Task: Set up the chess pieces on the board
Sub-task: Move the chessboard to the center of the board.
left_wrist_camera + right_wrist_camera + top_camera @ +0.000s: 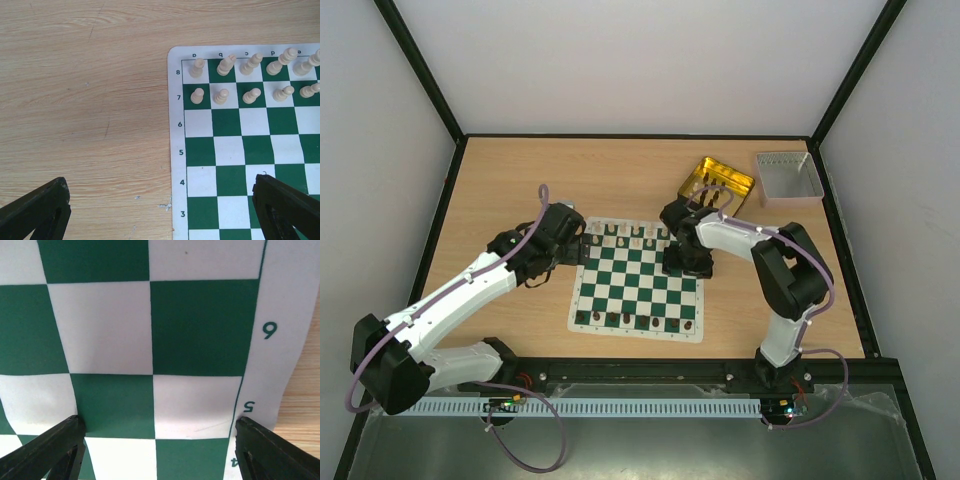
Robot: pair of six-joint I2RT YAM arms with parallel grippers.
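Pinch the chess pieces (pixel 221 96) at the stem, probably light, hard, slick, tippy, with left end effector (pixel 160 215) or right end effector (pixel 160 455), both spread empty.

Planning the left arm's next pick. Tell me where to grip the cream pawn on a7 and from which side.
Probably grip the a7 pawn just under its round head, coming down from above: it stands upright, and the a8 piece and b7 pawn crowd two sides, leaving little sideways room.
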